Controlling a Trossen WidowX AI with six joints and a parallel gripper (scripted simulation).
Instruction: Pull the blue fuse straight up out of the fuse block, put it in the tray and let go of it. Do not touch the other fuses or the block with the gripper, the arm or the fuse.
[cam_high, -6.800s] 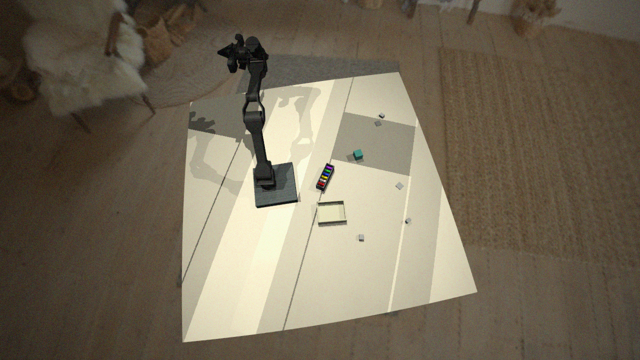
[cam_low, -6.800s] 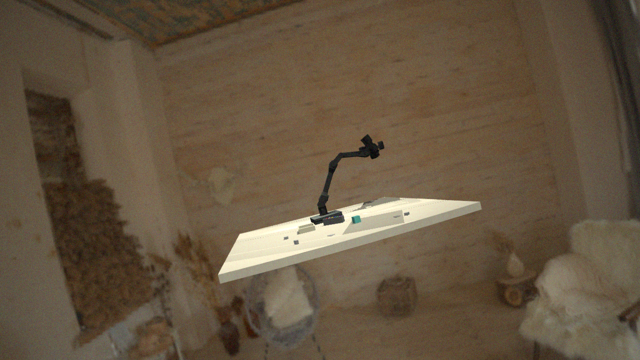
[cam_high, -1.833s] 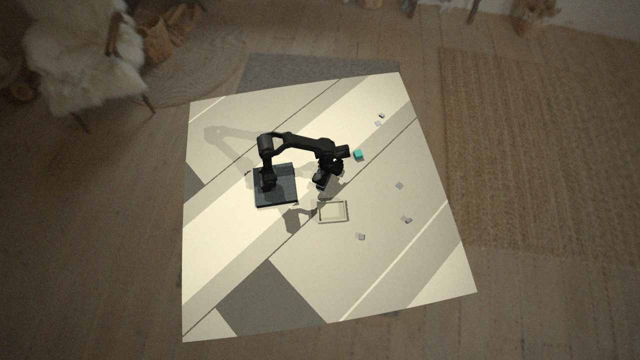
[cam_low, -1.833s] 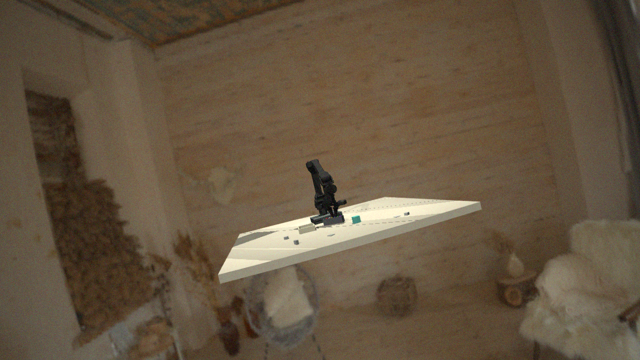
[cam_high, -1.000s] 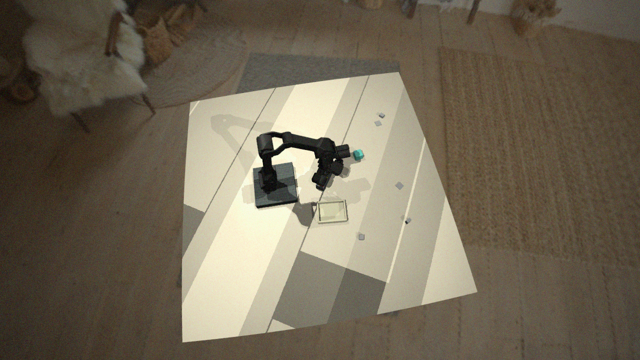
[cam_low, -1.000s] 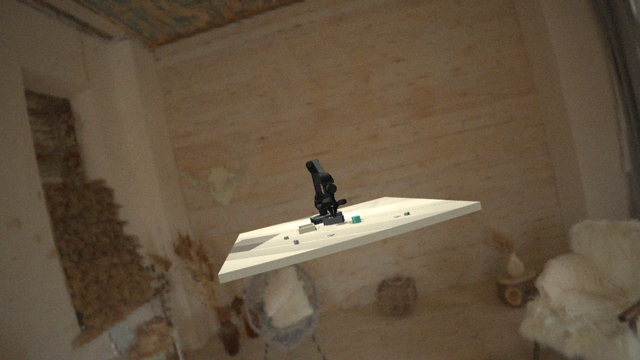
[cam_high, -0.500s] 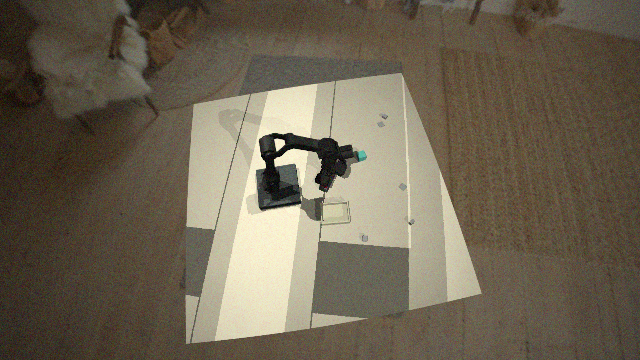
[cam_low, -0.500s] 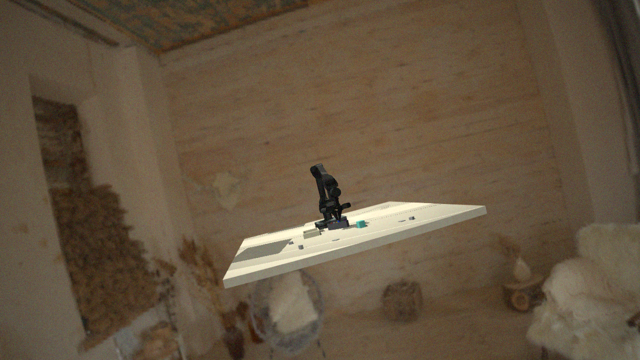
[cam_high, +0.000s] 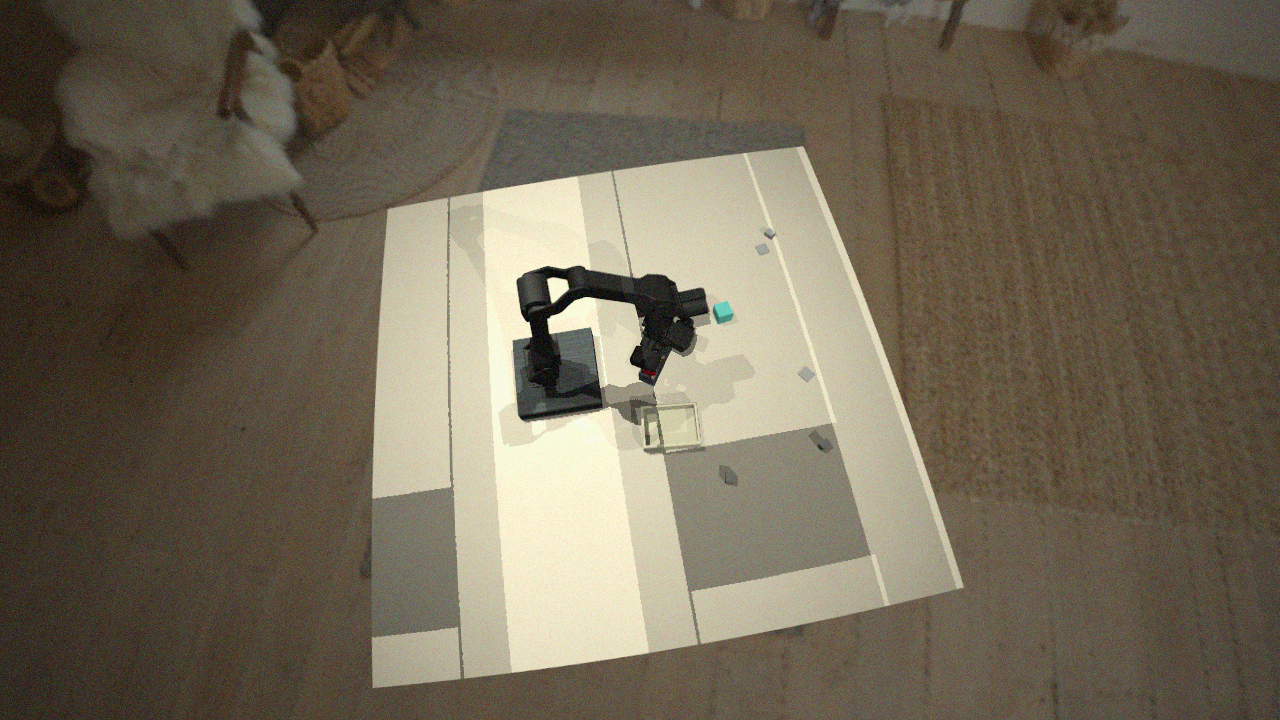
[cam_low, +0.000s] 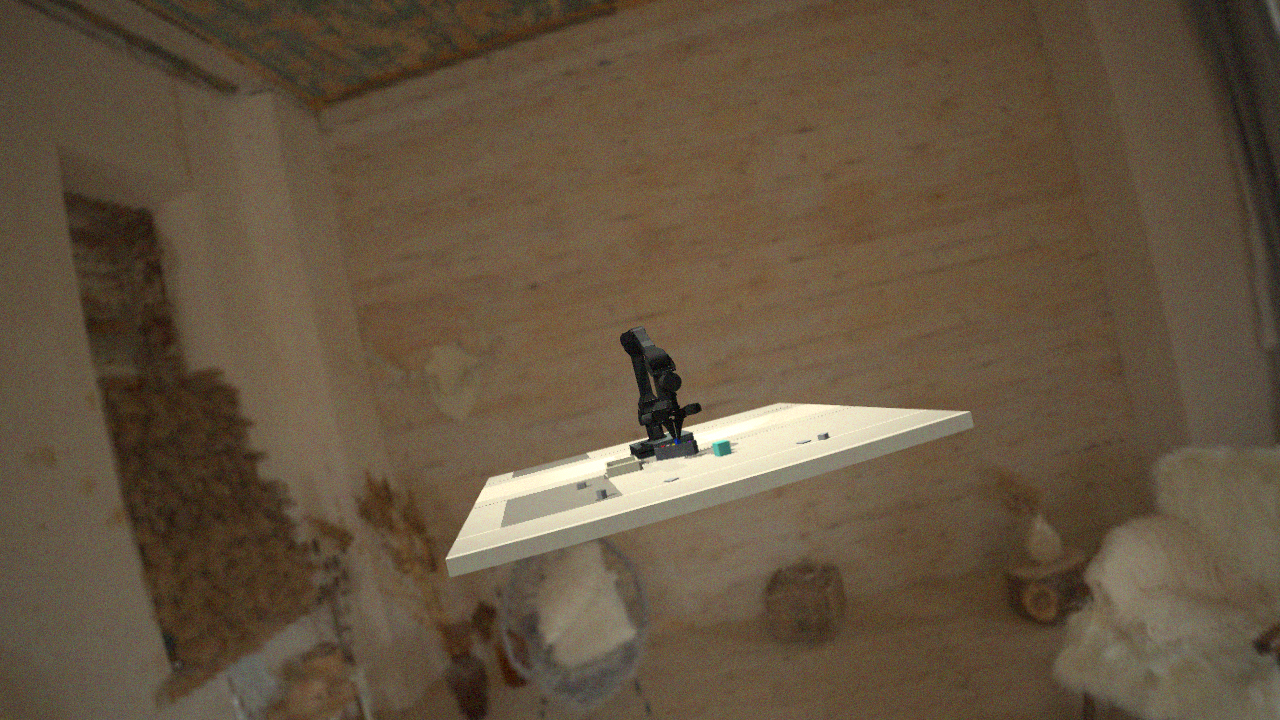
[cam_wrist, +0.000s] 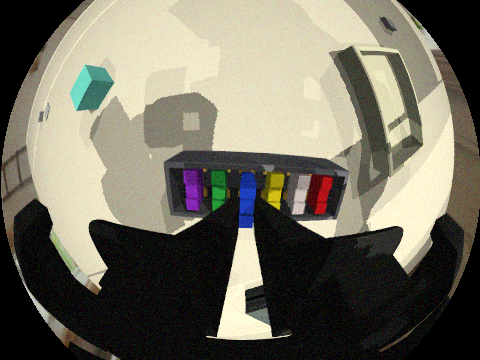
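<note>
My gripper (cam_low: 677, 437) (cam_wrist: 246, 204) is shut on the blue fuse (cam_wrist: 247, 192), which stands upright between the fingertips. In the wrist view the fuse reaches past the near edge of the fuse block (cam_wrist: 250, 159) (cam_low: 675, 451) and sits higher than its neighbours. Whether its lower end is clear of the slot I cannot tell. The purple (cam_wrist: 192, 190), green (cam_wrist: 218, 187), yellow (cam_wrist: 274, 187), white (cam_wrist: 300, 195) and red (cam_wrist: 321, 195) fuses stand in the block. The pale tray (cam_high: 673, 449) (cam_low: 623, 465) (cam_wrist: 361, 100) lies beyond the red-fuse end, with no fuse visible in it.
A teal cube (cam_high: 723, 312) (cam_low: 721, 448) (cam_wrist: 91, 87) lies on the side of the block away from the tray. Several small grey pieces are scattered farther out, one of them (cam_high: 728, 475) near the tray. The dark base plate (cam_high: 559, 402) of the arm is on the near side of the block.
</note>
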